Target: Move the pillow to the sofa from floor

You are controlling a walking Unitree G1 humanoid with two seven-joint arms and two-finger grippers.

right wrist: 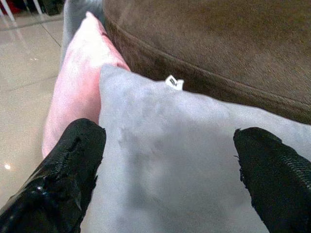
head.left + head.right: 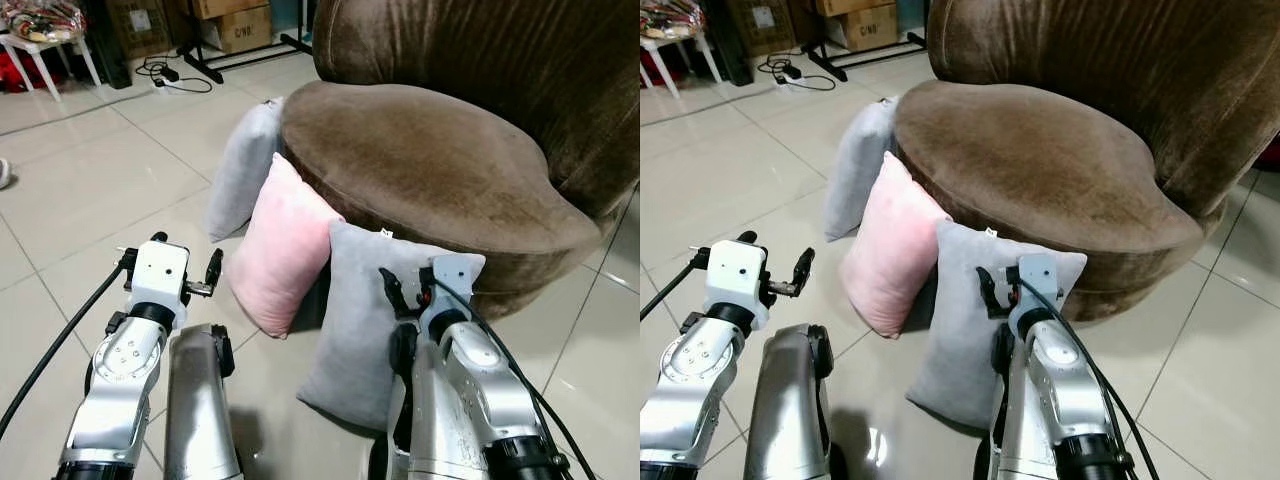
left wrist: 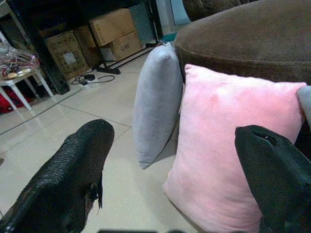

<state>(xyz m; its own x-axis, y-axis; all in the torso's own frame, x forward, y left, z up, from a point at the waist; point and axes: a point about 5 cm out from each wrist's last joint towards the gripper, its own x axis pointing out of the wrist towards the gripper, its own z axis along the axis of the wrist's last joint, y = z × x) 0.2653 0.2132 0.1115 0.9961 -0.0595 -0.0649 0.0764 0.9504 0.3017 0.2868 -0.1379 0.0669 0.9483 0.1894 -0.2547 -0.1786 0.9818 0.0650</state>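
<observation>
Three pillows stand on the tiled floor, leaning on the brown sofa (image 2: 420,160): a grey pillow (image 2: 243,170) farthest, a pink pillow (image 2: 283,245) in the middle, and a second grey pillow (image 2: 350,340) nearest. My left gripper (image 2: 187,255) is open and hangs just left of the pink pillow (image 3: 228,145), apart from it. My right gripper (image 2: 412,285) is open right in front of the near grey pillow (image 1: 170,145), with one finger at each side of its upper part. Neither gripper holds anything.
Cardboard boxes (image 2: 235,25) and a black stand's legs sit at the back. A power strip with a cable (image 2: 170,75) lies on the floor there. A white table (image 2: 40,45) stands at the far left. Open tiled floor (image 2: 90,190) stretches to my left.
</observation>
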